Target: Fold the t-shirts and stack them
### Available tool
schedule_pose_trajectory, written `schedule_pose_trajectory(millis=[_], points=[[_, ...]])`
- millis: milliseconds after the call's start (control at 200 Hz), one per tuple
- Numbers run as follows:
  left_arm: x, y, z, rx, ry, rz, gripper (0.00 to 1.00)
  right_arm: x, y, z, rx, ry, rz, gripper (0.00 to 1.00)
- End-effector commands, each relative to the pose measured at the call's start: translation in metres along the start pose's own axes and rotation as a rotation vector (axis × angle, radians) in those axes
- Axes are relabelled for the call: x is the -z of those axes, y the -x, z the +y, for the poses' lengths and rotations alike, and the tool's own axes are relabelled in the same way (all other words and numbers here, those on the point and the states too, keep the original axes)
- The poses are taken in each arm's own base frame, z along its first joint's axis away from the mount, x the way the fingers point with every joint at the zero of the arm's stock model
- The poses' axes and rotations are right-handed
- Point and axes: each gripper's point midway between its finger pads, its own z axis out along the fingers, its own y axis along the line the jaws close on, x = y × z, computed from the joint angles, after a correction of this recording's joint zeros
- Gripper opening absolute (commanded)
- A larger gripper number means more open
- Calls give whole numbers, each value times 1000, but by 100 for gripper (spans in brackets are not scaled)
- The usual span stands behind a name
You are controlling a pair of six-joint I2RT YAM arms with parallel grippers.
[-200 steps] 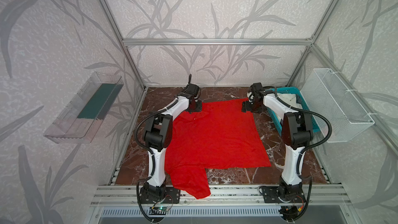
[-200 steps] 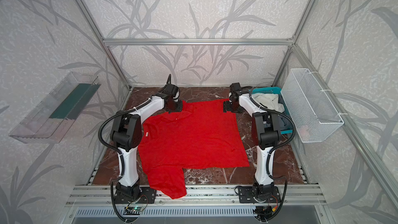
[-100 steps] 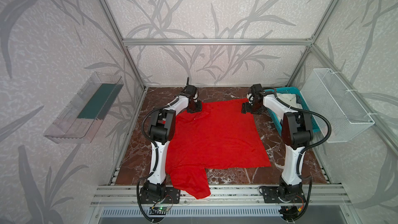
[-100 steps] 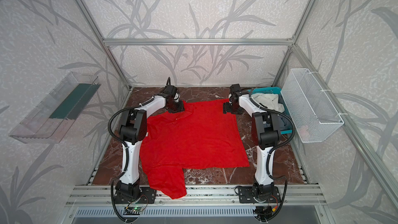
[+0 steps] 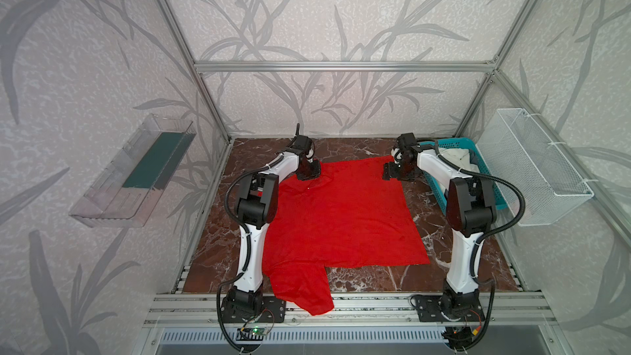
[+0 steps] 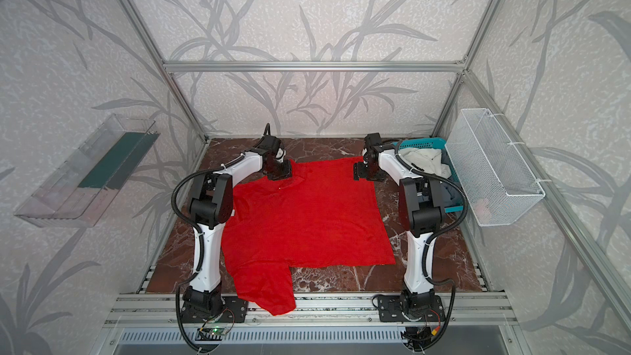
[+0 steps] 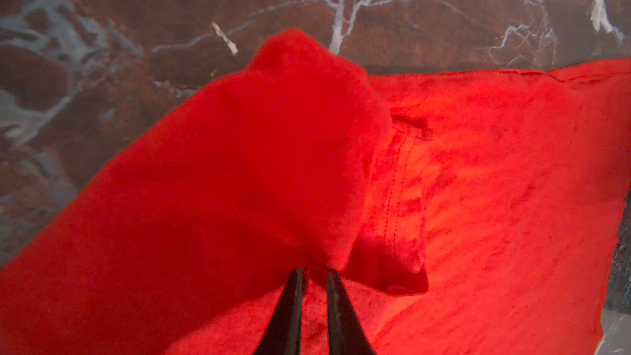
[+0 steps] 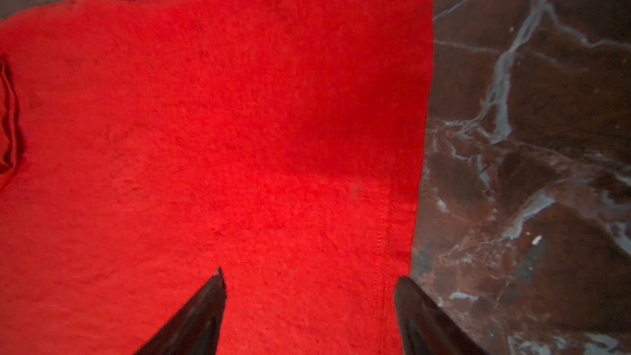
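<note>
Left claw (image 7: 314, 272) of mine was nearly pressed together, pinching a fold of the red tee (image 7: 239, 182) — the cloth rose in a hump just ahead of the tips. In both top views it sat at the tee's far left corner. My right claw (image 8: 309, 274) was spread wide over the far right corner — one finger above cloth, the other at the hem's edge by the bare marble table (image 8: 529, 131). The tee lay mostly flat between my arms, one sleeve hanging over the table's near edge. A white tee (image 6: 421, 162) lay in the teal basket (image 6: 420, 142) beside my right arm.
</note>
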Motion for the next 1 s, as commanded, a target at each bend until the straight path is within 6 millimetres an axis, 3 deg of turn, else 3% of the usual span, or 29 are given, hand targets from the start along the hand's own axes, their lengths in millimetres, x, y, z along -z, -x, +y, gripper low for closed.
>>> schedule_pose_trajectory(millis=[0, 205, 480, 620, 995], points=[[-3, -8, 4, -5, 15, 23, 16, 5, -1, 0, 9, 8, 2, 79], [-10, -13, 13, -17, 53, 45, 24, 5, -4, -2, 13, 5, 8, 79], [-10, -15, 12, -16, 56, 49, 9, 7, 2, -4, 5, 8, -4, 79], [6, -7, 7, -28, 55, 17, 0, 11, 13, -5, -22, 31, -18, 79], [65, 11, -11, -43, 47, -87, 0, 14, 60, -11, -58, -3, -125, 78]])
